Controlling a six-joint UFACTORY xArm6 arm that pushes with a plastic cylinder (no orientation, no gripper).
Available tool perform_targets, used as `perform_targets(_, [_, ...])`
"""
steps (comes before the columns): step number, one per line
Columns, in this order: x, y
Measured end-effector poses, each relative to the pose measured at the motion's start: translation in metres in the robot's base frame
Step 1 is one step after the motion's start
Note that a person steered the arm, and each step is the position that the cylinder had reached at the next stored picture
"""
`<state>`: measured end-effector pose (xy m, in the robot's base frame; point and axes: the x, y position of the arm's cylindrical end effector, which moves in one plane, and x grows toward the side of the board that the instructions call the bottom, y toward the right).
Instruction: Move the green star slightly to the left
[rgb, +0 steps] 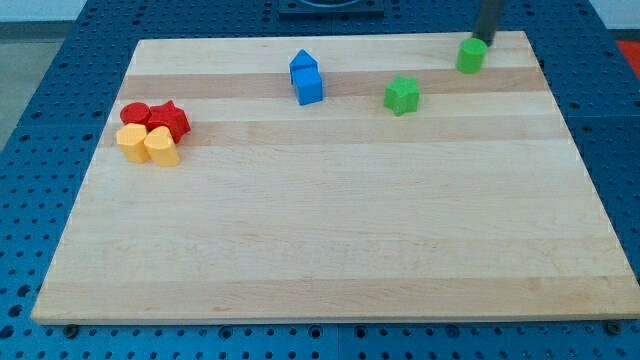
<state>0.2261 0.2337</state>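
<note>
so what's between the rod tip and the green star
The other green block, then bare wooden board in the camera view. My tip sits just above the other green block at the view's top right; the green star lies lower left.

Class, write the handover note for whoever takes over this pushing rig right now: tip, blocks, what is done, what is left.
My tip sits at the view's top right, against the green block, right of the green star.
The star stands apart, mid-board, right of the blue blocks.
Red and yellow blocks cluster at the view's left.
No push on the star shows yet.
Left: bring the tip to the star's right, nudge it slightly left.
</note>
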Motion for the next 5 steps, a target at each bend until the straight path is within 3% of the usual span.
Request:
perform_targets(1, [0.027, -0.018])
perform_targets(3, [0.039, -0.133])
perform_targets(4, [0.042, -0.117])
perform_targets(5, [0.05, -0.049])
